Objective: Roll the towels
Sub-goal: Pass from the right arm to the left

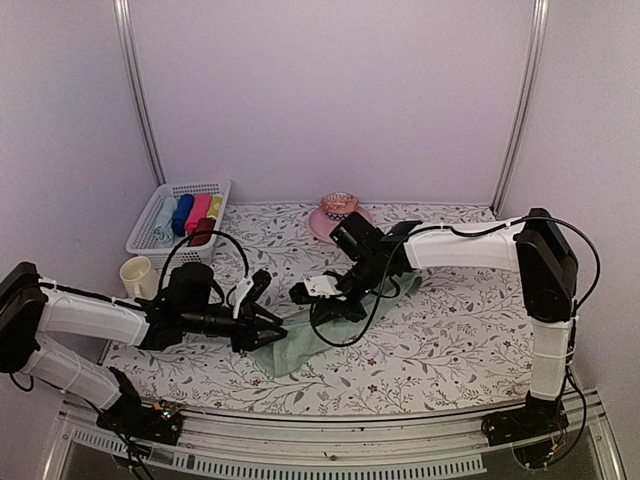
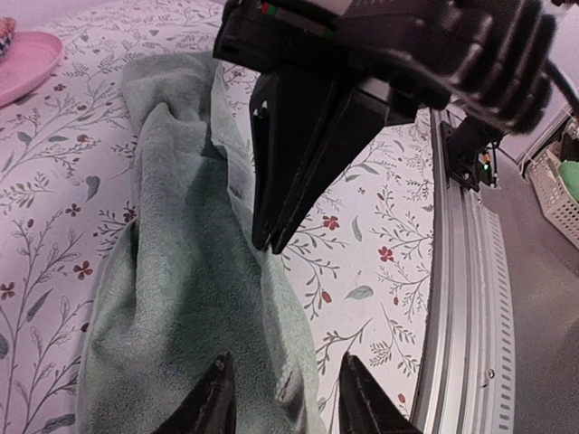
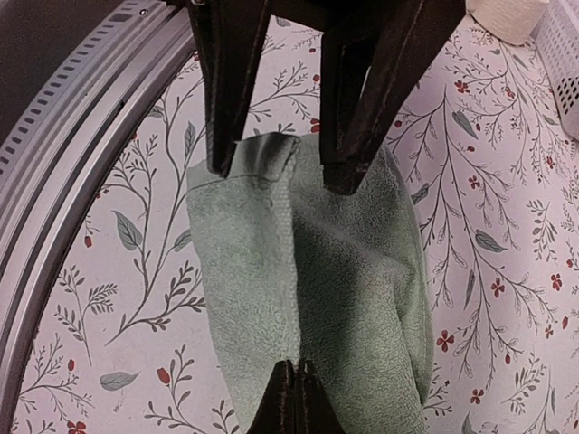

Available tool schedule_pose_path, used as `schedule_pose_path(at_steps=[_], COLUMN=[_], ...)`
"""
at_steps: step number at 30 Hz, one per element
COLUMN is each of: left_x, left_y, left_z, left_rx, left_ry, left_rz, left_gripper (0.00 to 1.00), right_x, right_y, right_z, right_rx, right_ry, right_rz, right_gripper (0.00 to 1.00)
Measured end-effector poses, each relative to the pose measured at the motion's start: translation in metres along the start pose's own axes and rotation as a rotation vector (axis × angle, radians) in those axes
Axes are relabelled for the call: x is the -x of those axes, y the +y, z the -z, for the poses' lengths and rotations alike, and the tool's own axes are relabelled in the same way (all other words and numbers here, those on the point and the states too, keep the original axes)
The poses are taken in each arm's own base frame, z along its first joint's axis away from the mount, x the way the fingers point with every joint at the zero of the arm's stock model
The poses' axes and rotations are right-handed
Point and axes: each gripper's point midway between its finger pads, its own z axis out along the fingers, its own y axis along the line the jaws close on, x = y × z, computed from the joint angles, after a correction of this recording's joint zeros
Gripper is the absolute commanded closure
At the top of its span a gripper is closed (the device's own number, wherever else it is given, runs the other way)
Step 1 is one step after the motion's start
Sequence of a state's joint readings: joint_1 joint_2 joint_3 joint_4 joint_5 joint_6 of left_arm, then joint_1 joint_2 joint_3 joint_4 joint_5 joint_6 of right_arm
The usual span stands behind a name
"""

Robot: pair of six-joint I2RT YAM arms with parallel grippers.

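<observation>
right wrist: we judge the green towel (image 3: 353,289) limp, best pinched at its end; left gripper (image 3: 285,176) spread there, right gripper (image 3: 294,393) pressed together.

- Your green towel (image 3: 317,271): soft, matt terry cloth, nubby pile.
- Your table cover (image 3: 488,271): smooth, matt, floral-printed.
- Your front rail (image 2: 461,298): ribbed metal, dull sheen.
- Your left gripper's fingers (image 2: 213,407): matt black plastic.

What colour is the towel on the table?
Pale sage green; towel shows best in right wrist view.
</observation>
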State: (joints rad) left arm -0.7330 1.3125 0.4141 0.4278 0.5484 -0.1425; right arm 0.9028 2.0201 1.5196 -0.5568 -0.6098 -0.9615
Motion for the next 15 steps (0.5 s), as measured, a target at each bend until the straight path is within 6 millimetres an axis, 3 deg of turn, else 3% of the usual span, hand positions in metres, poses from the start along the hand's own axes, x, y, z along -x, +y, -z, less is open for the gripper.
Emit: schedule_pose_path(at_steps=[8, 15], left_x=[-0.0041, -0.0027], left_y=[0.0012, 0.0004], left_z=[-0.0032, -0.0031], left_rx=[-0.009, -0.015], left_ry=[0.016, 0.014], left_rz=[0.022, 0.033], left_gripper=[0.67, 0.94], right_x=[-0.0005, -0.0028], right_y=[-0.0003, -0.0004], right_z=[-0.0001, -0.002], right_rx=[-0.002, -0.001], right_ry=[0.003, 0.009], right_rz=[0.0, -0.003], right_gripper=[0.98, 0.98])
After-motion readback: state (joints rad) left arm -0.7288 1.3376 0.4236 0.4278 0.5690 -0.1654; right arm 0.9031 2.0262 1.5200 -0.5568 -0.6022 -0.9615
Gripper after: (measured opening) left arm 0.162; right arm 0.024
